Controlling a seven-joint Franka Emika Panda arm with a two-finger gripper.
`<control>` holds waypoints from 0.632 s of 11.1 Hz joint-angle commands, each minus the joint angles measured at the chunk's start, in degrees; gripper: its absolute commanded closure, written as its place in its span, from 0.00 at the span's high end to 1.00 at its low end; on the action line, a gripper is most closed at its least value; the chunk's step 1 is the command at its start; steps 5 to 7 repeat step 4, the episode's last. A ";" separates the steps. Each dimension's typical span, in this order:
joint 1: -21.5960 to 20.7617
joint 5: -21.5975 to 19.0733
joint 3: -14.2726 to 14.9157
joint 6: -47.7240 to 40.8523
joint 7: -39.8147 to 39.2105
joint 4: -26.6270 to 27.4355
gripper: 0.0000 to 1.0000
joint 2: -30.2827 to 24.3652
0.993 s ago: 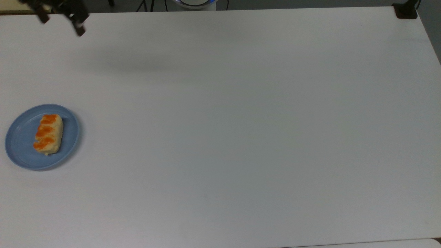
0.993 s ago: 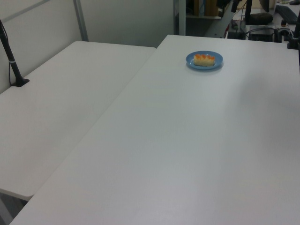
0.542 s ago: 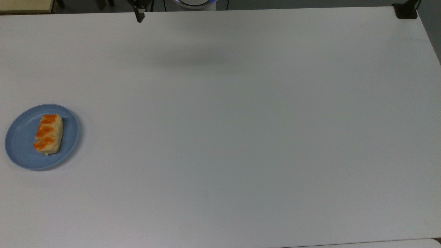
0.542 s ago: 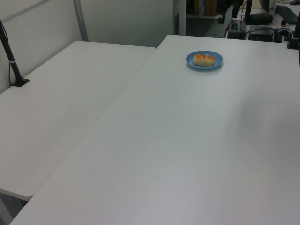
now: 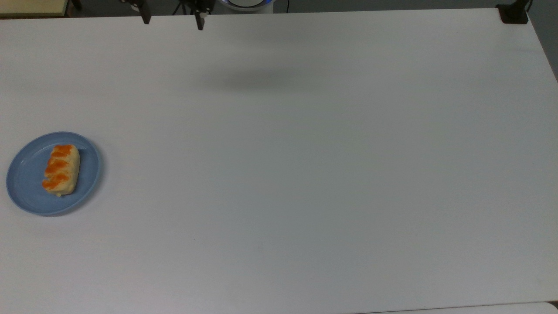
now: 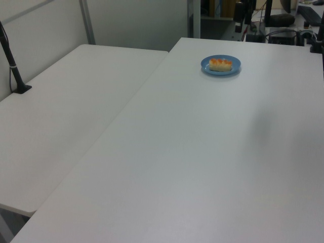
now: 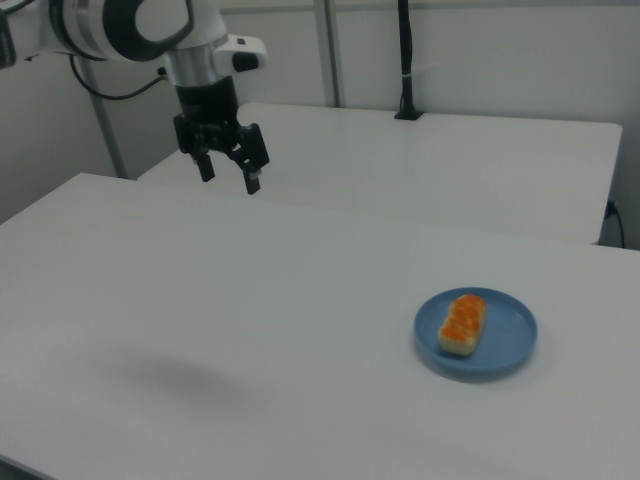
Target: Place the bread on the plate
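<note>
one bread (image 5: 61, 169), one plate (image 5: 26, 192), two white tables (image 6: 202, 162), one gripper (image 7: 229, 173)

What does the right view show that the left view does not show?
Right view alone: the white robot arm with its open, empty gripper raised above the table, far from the food. Both: a black stand on the neighbouring white table, at the left view's left edge. Both: the bread lying on the light-blue plate, on the bare white table.
</note>
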State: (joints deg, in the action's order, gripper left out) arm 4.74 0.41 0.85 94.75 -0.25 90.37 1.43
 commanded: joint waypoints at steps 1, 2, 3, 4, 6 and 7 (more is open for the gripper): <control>1.76 1.53 -3.58 0.69 -1.07 1.48 1.00 -0.81; 1.85 1.53 -3.58 0.69 -1.50 1.48 1.00 -0.81; 1.85 1.61 -3.58 0.96 -1.51 1.39 1.00 -0.81; 1.85 1.61 -3.58 1.05 -1.42 1.30 1.00 -0.72; 1.85 1.61 -3.58 1.05 -1.42 1.30 1.00 -0.72; 1.85 1.61 -3.58 1.05 -1.42 1.30 1.00 -0.72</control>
